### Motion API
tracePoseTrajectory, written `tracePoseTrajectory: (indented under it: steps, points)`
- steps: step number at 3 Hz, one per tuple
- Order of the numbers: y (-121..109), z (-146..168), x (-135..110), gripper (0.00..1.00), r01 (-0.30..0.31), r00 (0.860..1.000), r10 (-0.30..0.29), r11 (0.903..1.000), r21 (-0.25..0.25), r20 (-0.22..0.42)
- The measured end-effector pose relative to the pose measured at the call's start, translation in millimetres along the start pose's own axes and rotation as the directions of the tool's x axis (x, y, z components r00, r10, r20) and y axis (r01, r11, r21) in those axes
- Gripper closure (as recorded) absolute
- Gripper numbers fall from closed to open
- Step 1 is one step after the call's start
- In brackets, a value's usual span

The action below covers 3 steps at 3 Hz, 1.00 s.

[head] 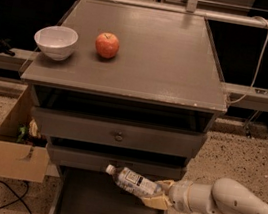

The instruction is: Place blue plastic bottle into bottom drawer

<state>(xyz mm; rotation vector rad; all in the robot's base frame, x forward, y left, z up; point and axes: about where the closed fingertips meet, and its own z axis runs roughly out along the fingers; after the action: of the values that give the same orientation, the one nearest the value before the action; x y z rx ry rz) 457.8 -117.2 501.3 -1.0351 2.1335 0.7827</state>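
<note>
The gripper [156, 193] is clamping the base of the blue plastic bottle [132, 181], which is hanging tilted over the open bottom drawer [107, 211] near its right wall. The dark print on its label is not readable. A white bowl [56, 41] is sitting at the cabinet top's [157, 57] left edge, with a red apple [107, 45] just beside it.

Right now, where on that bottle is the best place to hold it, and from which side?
Its bottom half, from the right, as the gripper does now. The bottle lies nearly level over the open bottom drawer, cap pointing left, so the straight round body at its right end is probably easiest to clamp, leaving the cap end free.
</note>
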Motion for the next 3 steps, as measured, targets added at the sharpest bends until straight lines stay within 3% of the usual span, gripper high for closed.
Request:
tracePoseTrajectory:
  steps: [2,3]
  points:
    - [-29.5,32.1,50.5,1.0,0.02,1.0,-0.02,0.9943,0.105,0.002]
    - [-57.9,42.6,63.1,1.0,0.077,0.997,-0.08,0.9865,0.145,0.017]
